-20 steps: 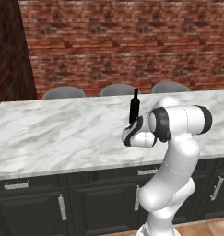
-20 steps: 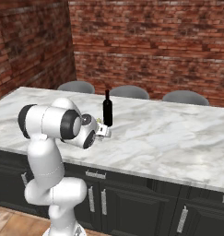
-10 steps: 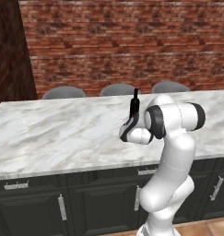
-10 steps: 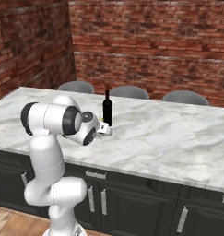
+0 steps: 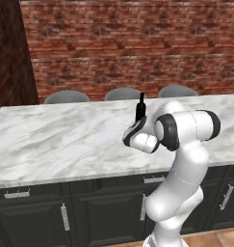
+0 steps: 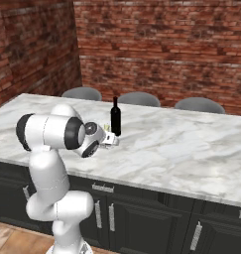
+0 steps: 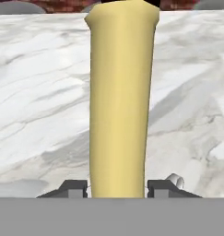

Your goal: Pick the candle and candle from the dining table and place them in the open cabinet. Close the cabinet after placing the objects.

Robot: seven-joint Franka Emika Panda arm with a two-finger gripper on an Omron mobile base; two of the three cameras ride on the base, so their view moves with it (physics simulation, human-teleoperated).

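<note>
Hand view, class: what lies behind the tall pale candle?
Behind the candle runs the marble table, with brick wall and a grey chair back at the far edge. A dark thing peeks over its top; the rest is covered.

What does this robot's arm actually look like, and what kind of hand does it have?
The arm is glossy white, built from rounded, tube-like segments with dark bands at the joints. No loose cables or markings show. Its gripper is no hand with fingers like ours: just two small dark, blocky fingertips facing each other.
</note>
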